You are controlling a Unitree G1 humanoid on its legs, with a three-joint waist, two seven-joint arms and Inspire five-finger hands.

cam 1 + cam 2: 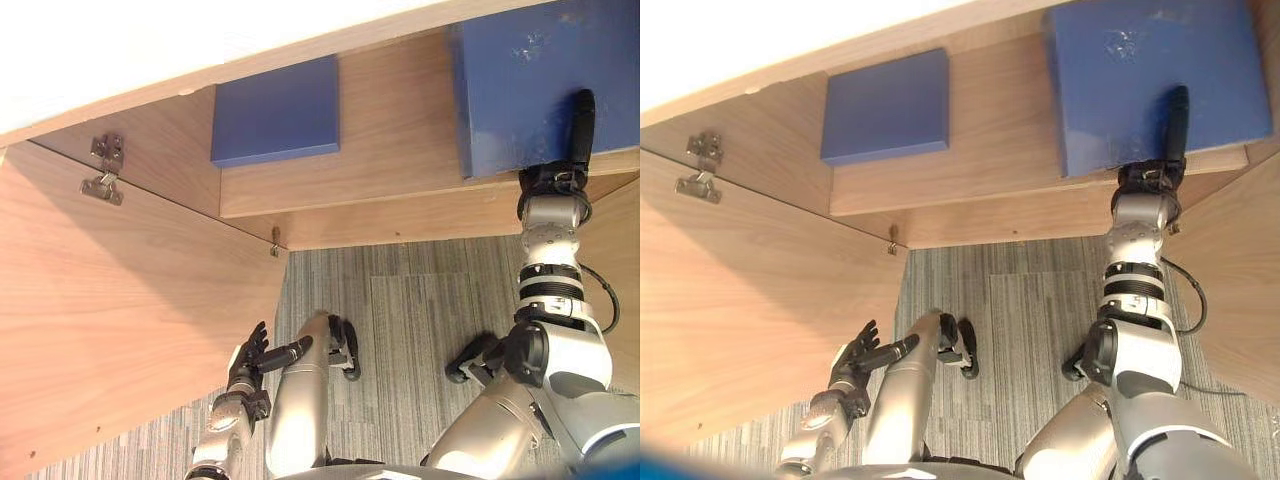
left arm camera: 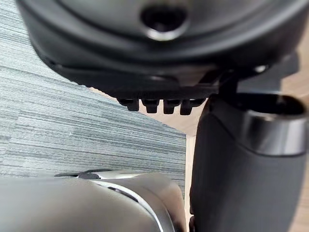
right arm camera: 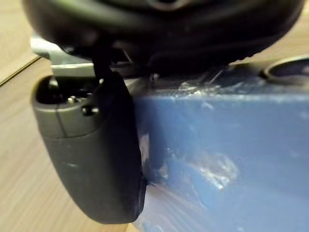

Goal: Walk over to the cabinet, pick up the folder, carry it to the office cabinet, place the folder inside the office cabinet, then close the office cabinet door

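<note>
A large blue folder (image 1: 530, 80) is held above the wooden shelf (image 1: 400, 170) of the open office cabinet, at the right, with its near edge at the shelf's front. My right hand (image 1: 575, 150) grips that near edge: the dark thumb lies on top of the folder (image 3: 217, 159), while the fingers are hidden beneath it. Down by the floor my left hand (image 1: 247, 362) hangs beside the open cabinet door (image 1: 120, 330), fingers relaxed and holding nothing.
A second, smaller blue folder (image 1: 277, 112) rests further back on the shelf at the left. The open door bears a metal hinge (image 1: 105, 170). Grey striped carpet (image 1: 420, 320) lies below the cabinet.
</note>
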